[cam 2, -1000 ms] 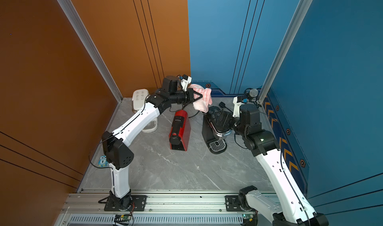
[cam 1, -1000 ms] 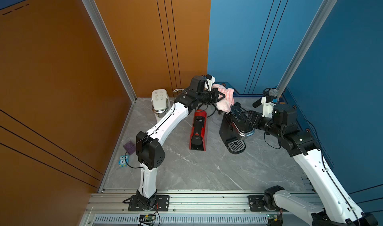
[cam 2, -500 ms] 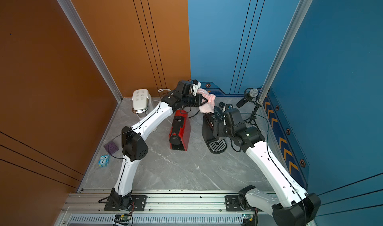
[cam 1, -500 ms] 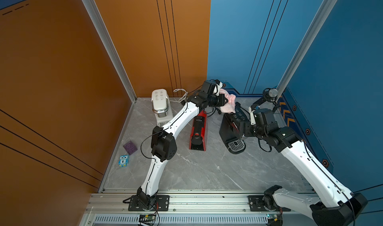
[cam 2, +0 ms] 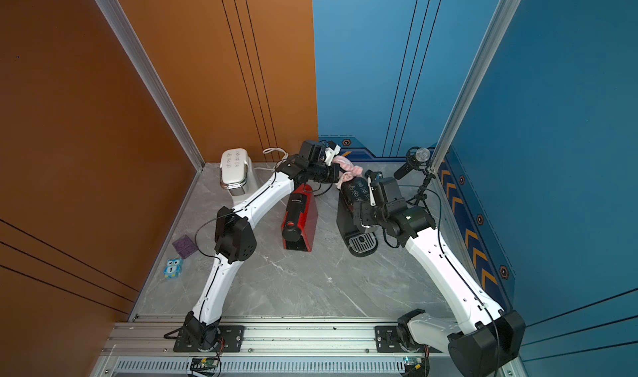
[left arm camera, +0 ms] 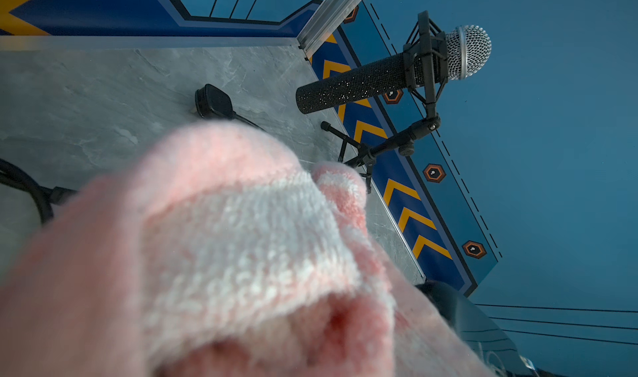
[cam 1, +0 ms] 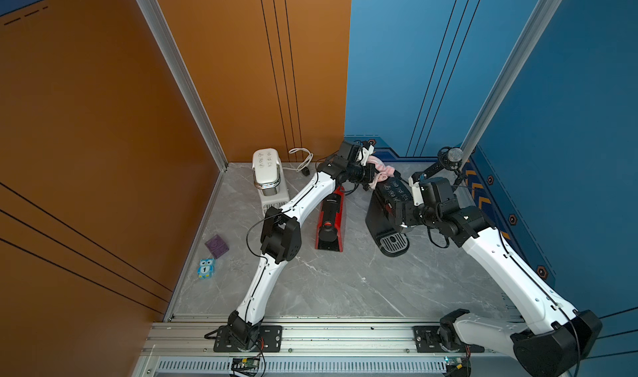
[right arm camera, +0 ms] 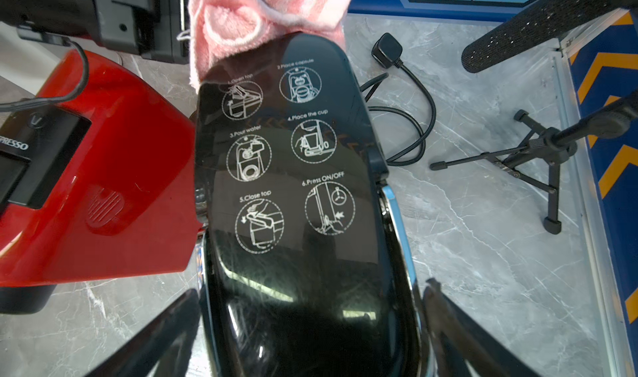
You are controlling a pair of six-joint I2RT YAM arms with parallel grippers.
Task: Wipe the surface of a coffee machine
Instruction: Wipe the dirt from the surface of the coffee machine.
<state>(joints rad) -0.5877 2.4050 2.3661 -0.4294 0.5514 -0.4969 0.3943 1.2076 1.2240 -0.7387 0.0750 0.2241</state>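
Bench (cam 1: pixel 345 282): red coffee machine (cam 1: pixel 330 216) just beside black coffee machine (right arm camera: pixel 293 185); microphone stand (right arm camera: pixel 538 150) and loose plug lead (right arm camera: pixel 386 50) near its other side. Left claw (cam 1: pixel 372 175) clamped on pink cloth (right arm camera: pixel 241 16), cloth at machine's rear top edge. Right claw (right arm camera: pixel 312 290) spread wide, fingers either side of machine's front

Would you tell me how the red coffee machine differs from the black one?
The red coffee machine is narrower, with a black panel on top; the black coffee machine carries white instruction pictures on its lid. A pink cloth rests on the black machine's rear edge, not the red one. The open right gripper straddles the black machine, not the red. Both stand on the grey table.
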